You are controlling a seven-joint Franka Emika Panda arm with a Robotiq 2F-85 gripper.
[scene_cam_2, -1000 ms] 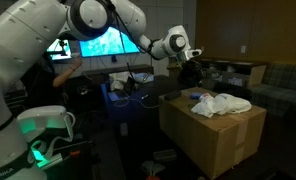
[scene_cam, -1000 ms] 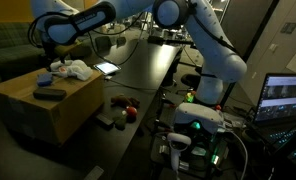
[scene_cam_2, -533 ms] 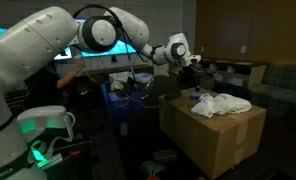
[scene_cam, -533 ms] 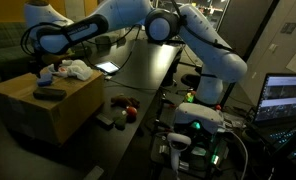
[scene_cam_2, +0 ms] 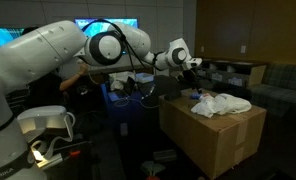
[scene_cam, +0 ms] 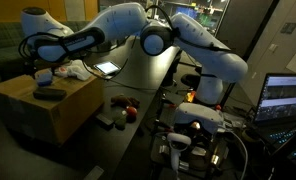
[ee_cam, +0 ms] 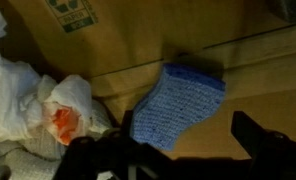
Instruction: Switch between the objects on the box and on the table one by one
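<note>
My gripper point(scene_cam: 37, 68) point(scene_cam_2: 195, 68) hangs open over the tan cardboard box point(scene_cam: 33, 118) point(scene_cam_2: 216, 140), holding nothing. In the wrist view the open gripper point(ee_cam: 183, 126) straddles a small blue knitted piece point(ee_cam: 176, 98) lying on the box top, and its right finger point(ee_cam: 260, 140) stands apart from the piece. The white plastic bag point(ee_cam: 23, 95) point(scene_cam: 77, 70) point(scene_cam_2: 224, 104) lies beside the blue piece point(scene_cam: 45, 75). A flat black bar point(scene_cam: 49, 94) rests on the box's near side. A red roundish piece point(scene_cam: 130, 113) and dark brownish pieces point(scene_cam: 117, 100) lie on the black table point(scene_cam: 148, 75).
A tablet with a bright screen point(scene_cam: 107, 68) lies on the table behind the box. A laptop point(scene_cam: 285, 98) glows at the far right, and monitors point(scene_cam_2: 103, 28) shine behind the arm. The robot base point(scene_cam: 196, 125) stands at the table's edge. A green sofa point(scene_cam: 3, 50) sits behind the box.
The arm has swung further over the box, carrying the gripper towards the blue piece. Its jaws have stayed open. None of the objects has moved.
</note>
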